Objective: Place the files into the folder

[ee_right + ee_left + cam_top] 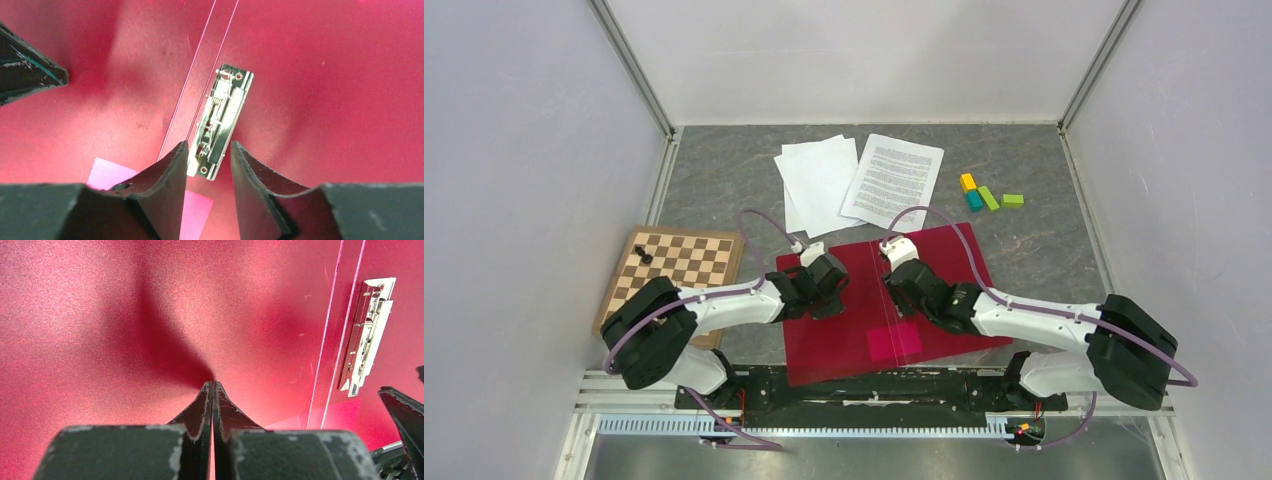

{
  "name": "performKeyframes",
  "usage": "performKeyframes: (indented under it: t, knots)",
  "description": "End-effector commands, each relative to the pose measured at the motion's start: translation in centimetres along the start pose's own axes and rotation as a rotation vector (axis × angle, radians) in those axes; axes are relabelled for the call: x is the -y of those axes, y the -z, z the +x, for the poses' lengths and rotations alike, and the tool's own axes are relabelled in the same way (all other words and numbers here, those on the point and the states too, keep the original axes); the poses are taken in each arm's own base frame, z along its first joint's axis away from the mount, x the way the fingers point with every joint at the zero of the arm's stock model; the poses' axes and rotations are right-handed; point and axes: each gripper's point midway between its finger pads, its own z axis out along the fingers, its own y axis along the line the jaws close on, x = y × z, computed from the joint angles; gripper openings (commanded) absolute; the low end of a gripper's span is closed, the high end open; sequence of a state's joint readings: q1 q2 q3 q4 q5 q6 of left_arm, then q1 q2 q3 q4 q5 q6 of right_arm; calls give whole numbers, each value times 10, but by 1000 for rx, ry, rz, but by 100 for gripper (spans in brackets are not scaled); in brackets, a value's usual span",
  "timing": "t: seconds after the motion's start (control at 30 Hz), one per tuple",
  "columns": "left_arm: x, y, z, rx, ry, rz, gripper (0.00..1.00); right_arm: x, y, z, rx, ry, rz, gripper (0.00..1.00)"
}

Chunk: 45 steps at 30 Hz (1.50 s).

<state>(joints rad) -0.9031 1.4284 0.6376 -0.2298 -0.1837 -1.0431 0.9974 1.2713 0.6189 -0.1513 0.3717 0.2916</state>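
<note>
On grey table [1044,250], white walls [524,150], folder [824,345] open, left gripper [213,386] together, right gripper [209,147] apart, seemingly astride clip [221,117].

Both arms reach inward, left tool [212,386] pinched tight, right tool [209,149] with fingers slightly parted.

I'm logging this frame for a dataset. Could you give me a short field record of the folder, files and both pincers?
folder: open flat on table, clip and pink square exposed
files: on table beyond folder, none inside
left pincer: shut, tips on folder's left half
right pincer: open, straddling clip's near end
other: chessboard left, blocks right
</note>
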Motion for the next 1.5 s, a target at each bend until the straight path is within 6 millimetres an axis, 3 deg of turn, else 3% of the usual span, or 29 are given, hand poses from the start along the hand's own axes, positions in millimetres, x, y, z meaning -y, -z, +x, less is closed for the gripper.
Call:
performKeyframes:
  t: [0.0, 0.13, 0.63, 1.17, 1.47]
  knots:
    - [-18, -4, 4, 8, 15, -91, 2, -4, 2, 13, -65, -46, -15, 36]
    - [-21, -1, 1, 25, 6, -100, 2, -4, -1, 21, -89, -57, -6, 29]
    - [-29, -1, 0, 39, -13, -129, 2, -17, -3, 33, -126, -58, -48, 20]
    - [-39, -3, -1, 45, -30, -178, 2, -8, -5, 51, -179, -11, 34, 13]
    - [-54, -12, 4, 17, -40, -254, 2, 0, -5, 73, -229, 9, 66, 10]
